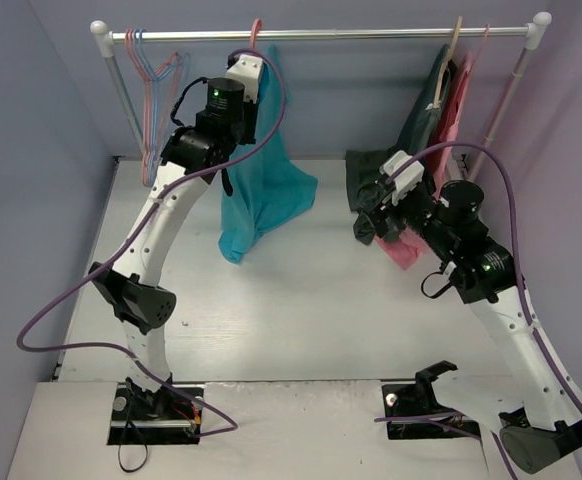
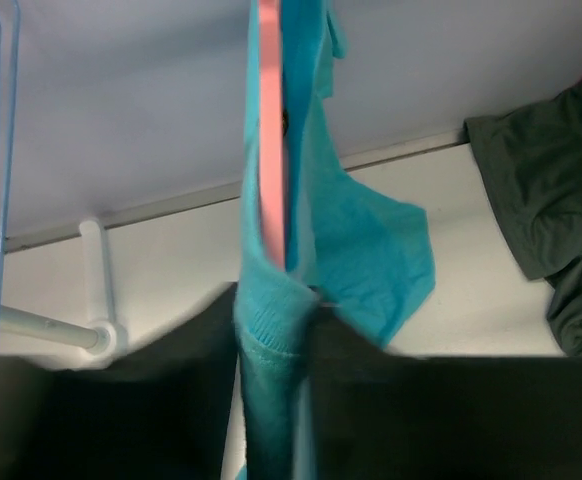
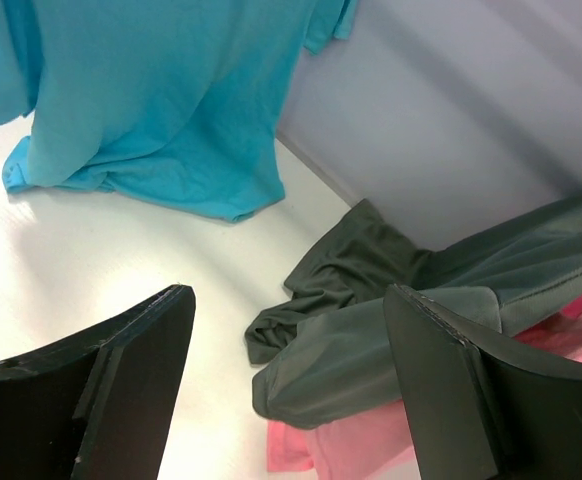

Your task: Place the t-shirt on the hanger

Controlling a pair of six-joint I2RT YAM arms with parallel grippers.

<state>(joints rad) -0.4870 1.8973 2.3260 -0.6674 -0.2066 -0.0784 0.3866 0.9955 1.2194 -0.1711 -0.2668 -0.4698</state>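
Observation:
The teal t-shirt (image 1: 261,190) hangs from the rail, its lower end bunched on the table. The salmon-pink hanger (image 1: 255,35) is hooked over the rail, and its bar (image 2: 269,150) runs down inside the shirt's neck. High up by the hook, my left gripper (image 1: 249,75) is opening around a fold of the t-shirt (image 2: 371,250) at the ribbed collar; the cloth fills the gap between its jaws (image 2: 274,340). My right gripper (image 1: 371,215) is open and empty, high up by the dark and pink garments (image 3: 291,380). The t-shirt (image 3: 151,90) lies beyond it to the left.
A metal rail (image 1: 321,34) spans the back. Light-blue and pink wire hangers (image 1: 156,75) hang at its left end. At the right a dark grey-green garment (image 1: 426,120) and a pink garment (image 1: 406,250) hang from a wooden and a pink hanger (image 1: 454,45) and spill onto the table.

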